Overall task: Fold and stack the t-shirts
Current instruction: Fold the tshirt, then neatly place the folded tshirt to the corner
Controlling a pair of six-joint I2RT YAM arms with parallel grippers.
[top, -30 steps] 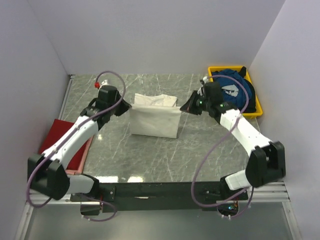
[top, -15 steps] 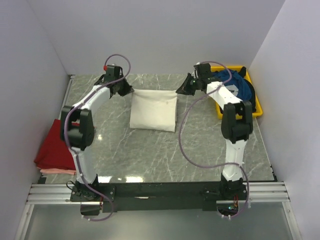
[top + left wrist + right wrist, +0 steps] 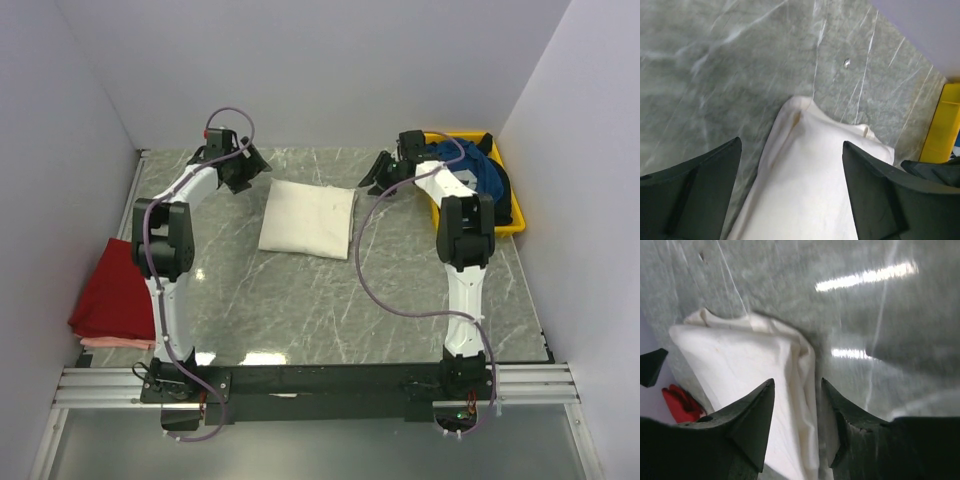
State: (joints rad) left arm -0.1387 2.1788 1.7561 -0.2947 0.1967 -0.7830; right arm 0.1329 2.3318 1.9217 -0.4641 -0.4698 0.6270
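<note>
Cream-white t-shirt [image 3: 308, 220] folded into a tidy rectangle, flat on the grey marbled desk [image 3: 300, 300]. Left claw [image 3: 250, 170] just off that shirt's far-left corner, seen from the left wrist [image 3: 791, 145] with fingers spread wide over the cream cloth and pinching nothing. Right claw [image 3: 372, 175] just off the shirt's far-right corner, fingers parted by a narrower gap in the right wrist view [image 3: 797, 382], the shirt's rumpled edge showing between them, nothing gripped. Dark red t-shirt [image 3: 115, 295] well to the left of the cream-white one and nearer the arm bases, at the desk's edge. Blue t-shirt [image 3: 475, 170] bunched up to the right of the cream-white one, inside the yellow tray [image 3: 510, 224].
</note>
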